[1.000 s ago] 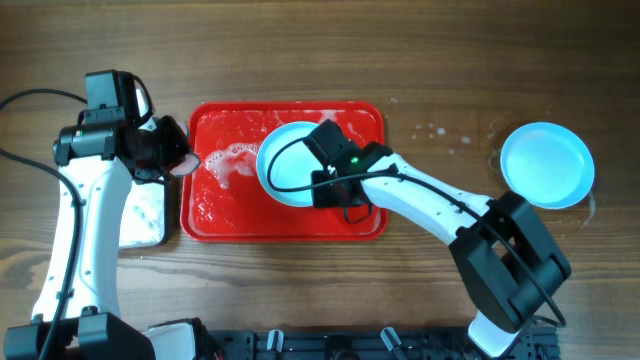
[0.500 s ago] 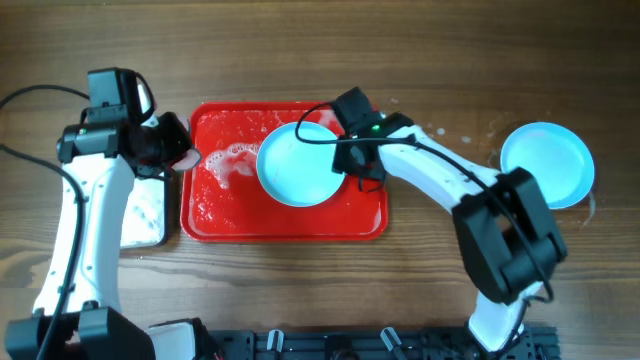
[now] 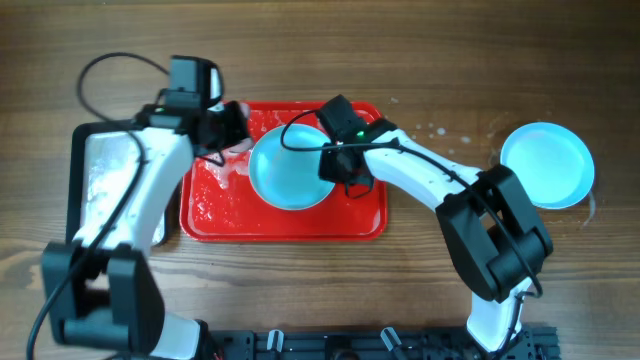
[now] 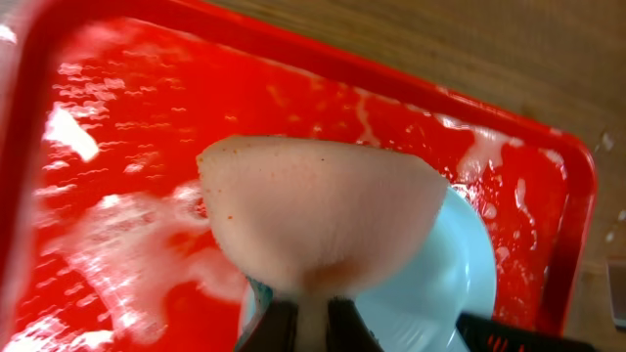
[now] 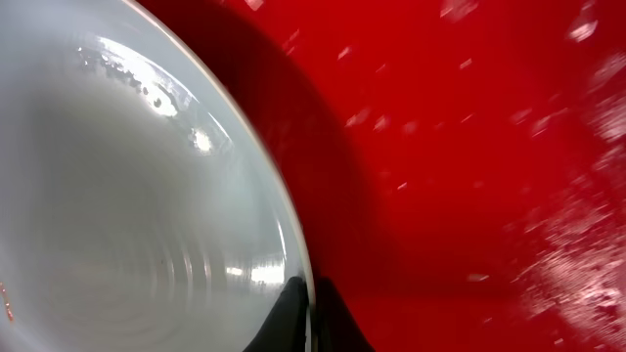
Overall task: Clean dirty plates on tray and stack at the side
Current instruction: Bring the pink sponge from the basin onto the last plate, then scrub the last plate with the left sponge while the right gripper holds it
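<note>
**Right gripper pinches the plate's rim; sponge arrives beside it**

The right gripper point(image 5: 304, 315) is clamped on the rim of the plate point(image 5: 127, 196), bowl side up. A dark shadow lies on the tray point(image 5: 469, 147) under that rim, so this edge seems lifted. The left gripper point(image 4: 311, 328) is closed on a pinkish sponge point(image 4: 318, 220), which hangs over the plate's left edge; whether they touch is unclear.

From overhead, the plate sits in the tray's middle. It is round, so it has no long axis, while the tray's runs left to right. White foam point(image 4: 117, 249) streaks the tray's left half.

A second ago the right jaws stood apart over the plate and the left gripper hung at the tray's left edge. It has since swung in over the tray, uncovering the black-rimmed silver tray point(image 3: 100, 185).

A second plate point(image 3: 547, 165) lies on the table point(image 3: 430, 60), well to the right.
</note>
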`<state>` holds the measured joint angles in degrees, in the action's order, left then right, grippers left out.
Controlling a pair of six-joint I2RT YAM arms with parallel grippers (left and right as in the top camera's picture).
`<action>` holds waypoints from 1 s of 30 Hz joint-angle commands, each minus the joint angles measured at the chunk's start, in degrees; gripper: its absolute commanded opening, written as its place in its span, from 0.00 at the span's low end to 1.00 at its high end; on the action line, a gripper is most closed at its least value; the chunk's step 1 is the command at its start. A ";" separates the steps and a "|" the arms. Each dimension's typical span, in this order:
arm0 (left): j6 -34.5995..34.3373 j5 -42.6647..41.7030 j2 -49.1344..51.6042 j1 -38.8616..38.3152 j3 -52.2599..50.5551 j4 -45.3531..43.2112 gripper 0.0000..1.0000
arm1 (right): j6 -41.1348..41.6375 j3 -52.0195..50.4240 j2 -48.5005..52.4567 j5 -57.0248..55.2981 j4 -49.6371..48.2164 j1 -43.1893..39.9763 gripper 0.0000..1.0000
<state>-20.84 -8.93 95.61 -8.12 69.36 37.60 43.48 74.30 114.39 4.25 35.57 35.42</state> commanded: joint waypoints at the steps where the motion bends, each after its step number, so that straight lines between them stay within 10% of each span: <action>1: 1.27 -0.63 5.75 -2.99 -0.48 -2.29 0.04 | -1.40 -0.13 1.66 0.92 0.94 1.51 0.04; 17: 25.09 -0.92 18.51 -8.98 -0.48 7.37 0.04 | -1.31 -0.17 1.66 0.09 0.24 1.38 0.04; 22: 33.92 -12.31 18.51 -8.98 -0.46 12.33 0.04 | -1.33 -0.17 1.66 0.11 0.00 1.38 0.04; 30: 0.15 24.90 18.51 -6.78 -0.46 7.67 0.04 | -1.31 -0.17 1.66 0.11 0.22 1.38 0.04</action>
<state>-5.34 -8.69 111.09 -16.97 70.48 45.25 43.27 74.30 114.41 5.06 35.07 36.67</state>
